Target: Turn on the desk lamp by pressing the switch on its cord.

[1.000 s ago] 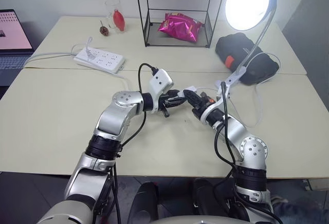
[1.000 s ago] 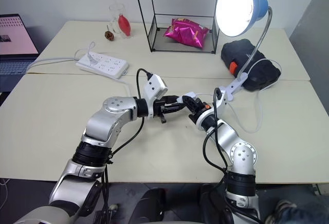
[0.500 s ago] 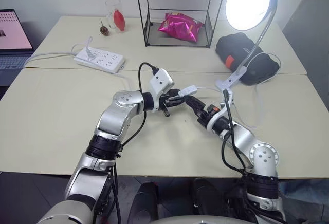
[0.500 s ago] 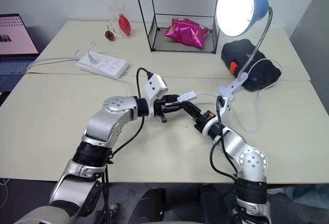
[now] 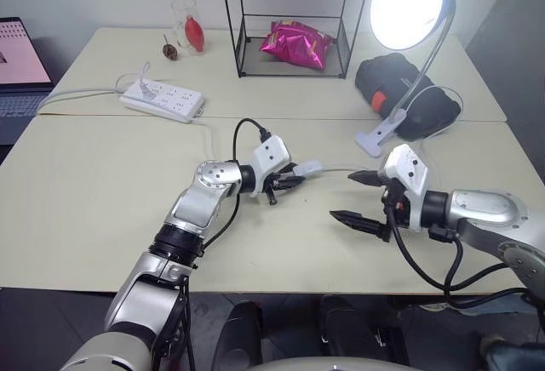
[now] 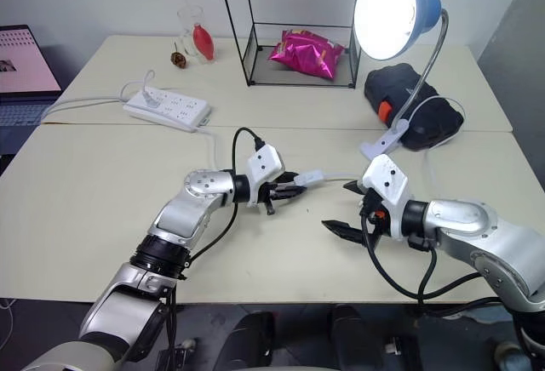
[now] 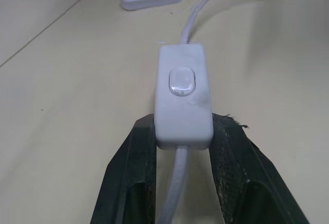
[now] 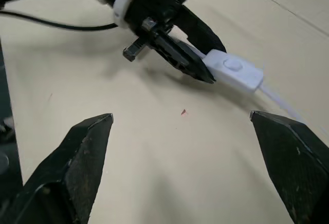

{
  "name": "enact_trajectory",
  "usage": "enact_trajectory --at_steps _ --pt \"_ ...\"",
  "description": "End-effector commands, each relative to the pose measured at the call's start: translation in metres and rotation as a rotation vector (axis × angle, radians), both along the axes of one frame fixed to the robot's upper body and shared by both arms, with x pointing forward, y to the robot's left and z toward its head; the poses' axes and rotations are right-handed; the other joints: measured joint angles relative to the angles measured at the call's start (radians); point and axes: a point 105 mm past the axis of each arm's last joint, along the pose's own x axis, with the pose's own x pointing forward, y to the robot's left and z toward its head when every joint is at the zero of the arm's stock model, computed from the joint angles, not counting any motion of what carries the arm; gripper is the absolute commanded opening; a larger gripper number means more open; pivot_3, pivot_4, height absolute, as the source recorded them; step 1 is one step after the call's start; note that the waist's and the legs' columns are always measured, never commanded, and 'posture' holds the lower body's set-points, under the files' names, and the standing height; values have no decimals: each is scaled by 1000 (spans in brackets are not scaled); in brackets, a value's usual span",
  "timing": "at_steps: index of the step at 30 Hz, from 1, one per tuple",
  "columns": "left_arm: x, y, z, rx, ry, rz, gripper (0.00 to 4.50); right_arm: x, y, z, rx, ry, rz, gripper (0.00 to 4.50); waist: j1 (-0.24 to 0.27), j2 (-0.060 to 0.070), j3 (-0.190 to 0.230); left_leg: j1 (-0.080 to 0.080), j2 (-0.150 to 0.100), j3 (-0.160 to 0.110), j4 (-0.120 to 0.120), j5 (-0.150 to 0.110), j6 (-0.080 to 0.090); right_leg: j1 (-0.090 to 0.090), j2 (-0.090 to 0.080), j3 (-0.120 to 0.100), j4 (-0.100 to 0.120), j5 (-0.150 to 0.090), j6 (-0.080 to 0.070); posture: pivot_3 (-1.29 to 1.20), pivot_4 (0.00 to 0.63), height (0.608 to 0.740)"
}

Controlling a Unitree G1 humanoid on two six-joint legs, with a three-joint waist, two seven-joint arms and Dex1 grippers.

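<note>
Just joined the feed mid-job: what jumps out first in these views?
The glowing desk lamp with the round blue shade stands at the table's far right, its bulb lit. At the table's centre the left gripper is shut on the small white oblong switch, button facing up. The right gripper hangs near it, jaws wide open, holding nothing.

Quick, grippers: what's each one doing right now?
Left gripper: shut on the small white oblong inline switch.
Right gripper: open, holding nothing.

bare table (image 5: 102, 184) flanks the switch (image 5: 308, 168).
</note>
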Motion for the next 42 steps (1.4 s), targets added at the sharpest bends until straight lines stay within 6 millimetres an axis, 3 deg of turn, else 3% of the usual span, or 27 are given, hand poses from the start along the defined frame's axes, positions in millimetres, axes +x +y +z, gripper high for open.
enact_trajectory --at_steps 1,9,11,12,20,24,29,34,38,42 --pt "1 0 -3 32 -57 -31 1085 4 -7 15 -28 -94 55 4500 1 0 0 0 0 0 0 0 0 0 0 0 0 0 0 0 150 740" --pt "0 4 -10 28 -58 -50 1085 20 -29 15 -74 -131 9 4500 6 0 0 0 0 0 1 0 0 0 -1 0 1 0 0 0 150 740" --pt "-1 4 -8 -2 -37 -47 1784 25 -33 15 -84 -146 -3 4500 6 0 0 0 0 0 1 0 0 0 -1 0 1 0 0 0 150 740" --pt "-1 4 -6 -11 -31 -52 1814 27 -35 15 -86 -152 -11 4500 6 0 0 0 0 0 1 0 0 0 -1 0 1 0 0 0 150 740" --pt "-1 17 3 -18 -35 -45 3545 35 -34 18 -70 -172 -16 4500 6 0 0 1 0 0 1 0 0 0 -1 0 1 0 0 0 150 740" --pt "-13 34 32 -51 -76 -66 4410 38 -41 19 -72 -191 -31 4500 3 0 0 0 0 0 1 0 0 0 -1 0 1 0 0 0 150 740" --pt "-22 66 64 -28 -150 27 4410 41 -51 26 -35 -227 -41 4500 6 0 0 1 0 -1 0 0 0 0 -1 -1 2 0 0 0 150 740" --pt "-45 95 86 -51 -167 79 4410 37 -72 45 -6 -275 -47 4500 6 0 1 1 0 0 1 0 0 1 -1 0 1 0 0 0 150 740" --pt "-57 108 91 -65 -136 110 4410 34 -83 54 -4 -274 -42 4500 11 0 1 1 1 0 0 0 0 1 -1 -1 1 0 -1 0 150 740" --pt "-66 111 90 -80 -108 103 4410 32 -78 57 -19 -262 0 4500 13 0 1 2 1 0 1 0 0 1 -1 0 2 0 0 0 150 740"
